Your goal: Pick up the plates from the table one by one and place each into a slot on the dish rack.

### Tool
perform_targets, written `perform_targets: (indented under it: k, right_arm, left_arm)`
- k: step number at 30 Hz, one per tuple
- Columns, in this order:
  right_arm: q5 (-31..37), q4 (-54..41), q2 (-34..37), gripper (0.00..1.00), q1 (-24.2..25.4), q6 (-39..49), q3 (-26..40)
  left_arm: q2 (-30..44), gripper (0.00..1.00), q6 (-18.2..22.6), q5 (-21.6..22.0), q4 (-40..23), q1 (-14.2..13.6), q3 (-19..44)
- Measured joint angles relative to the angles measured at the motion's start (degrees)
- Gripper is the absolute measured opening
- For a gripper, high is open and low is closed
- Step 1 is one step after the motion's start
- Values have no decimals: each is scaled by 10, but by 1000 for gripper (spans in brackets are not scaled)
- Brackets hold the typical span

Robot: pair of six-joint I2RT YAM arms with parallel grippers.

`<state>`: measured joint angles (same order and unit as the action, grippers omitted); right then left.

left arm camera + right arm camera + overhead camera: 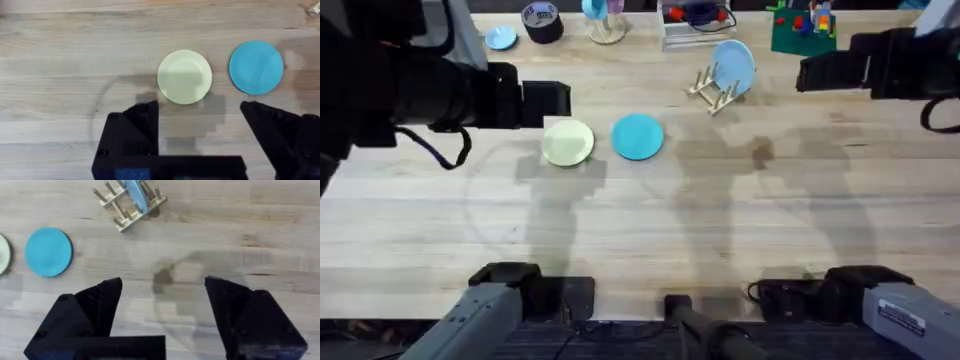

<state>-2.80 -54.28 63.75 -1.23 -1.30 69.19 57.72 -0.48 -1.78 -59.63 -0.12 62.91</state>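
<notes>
Lying flat near the counter's (740,200) middle, the pale yellow plate (567,142) and teal-blue plate (638,136) sit just beside each other. Toward the far edge, the dish rack (712,90) holds a pale-blue plate (733,66) upright. The left tool (200,120) hovers over the yellow plate, fingers apart. The right tool (162,297) hangs open above bare wood.

A light wooden plank table (650,220) is seen, lit from above, with soft shadows cast across its grain; clutter is lined along its far edge.
</notes>
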Motion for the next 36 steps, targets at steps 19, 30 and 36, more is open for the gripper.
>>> perform_targets:
  k: [19,30,36]
  right_arm:
    - [0,1,0,995,0,0,1]
    - [0,1,0,995,0,0,1]
    - [0,1,0,995,0,0,1]
  left_arm:
    - [5,42,15,-60,2,30,0]
    - [60,42,154,-307,-57,235,1]
    - [145,42,215,-386,-57,283,1]
